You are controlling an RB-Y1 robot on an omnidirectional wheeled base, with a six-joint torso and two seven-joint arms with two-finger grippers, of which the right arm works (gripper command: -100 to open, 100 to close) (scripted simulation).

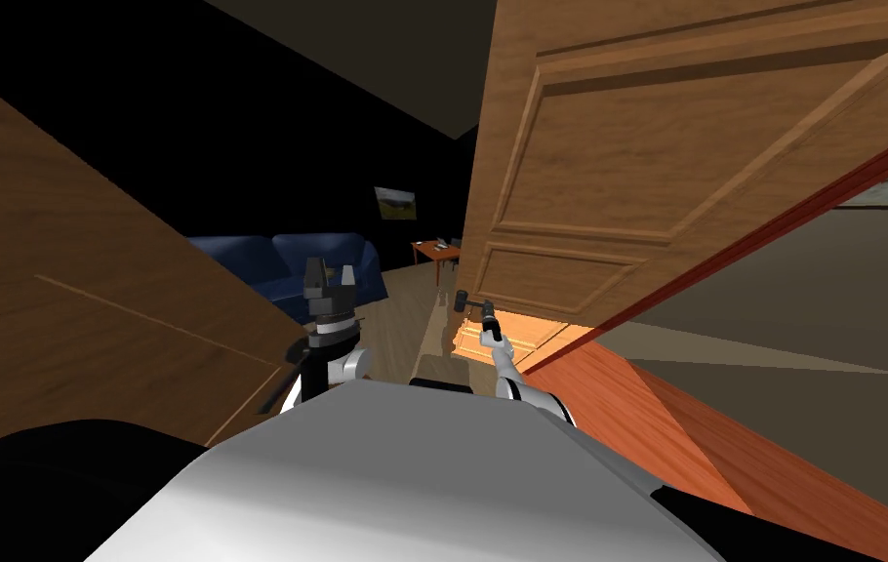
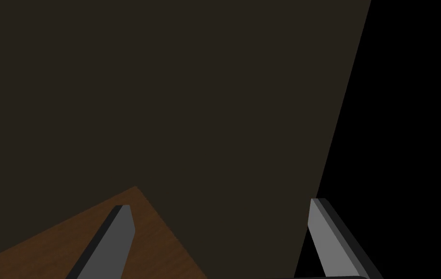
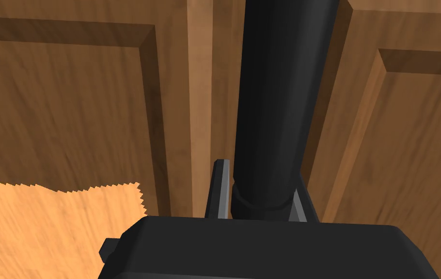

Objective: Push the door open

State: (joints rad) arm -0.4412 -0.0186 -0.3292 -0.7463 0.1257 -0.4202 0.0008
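Our right gripper (image 3: 259, 178) clamped on black handle (image 3: 273, 97) of door (image 1: 647, 146); left gripper (image 2: 219, 206) fingers apart. Past it: blue sofa (image 1: 320, 256), perhaps small table (image 1: 434, 251).

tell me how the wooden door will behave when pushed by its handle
The door looks like thick panelled wood, so probably stiff and heavy, swinging rather than flexing. Its black handle is a smooth round bar, so the right gripper, shut on it, may slip along it.
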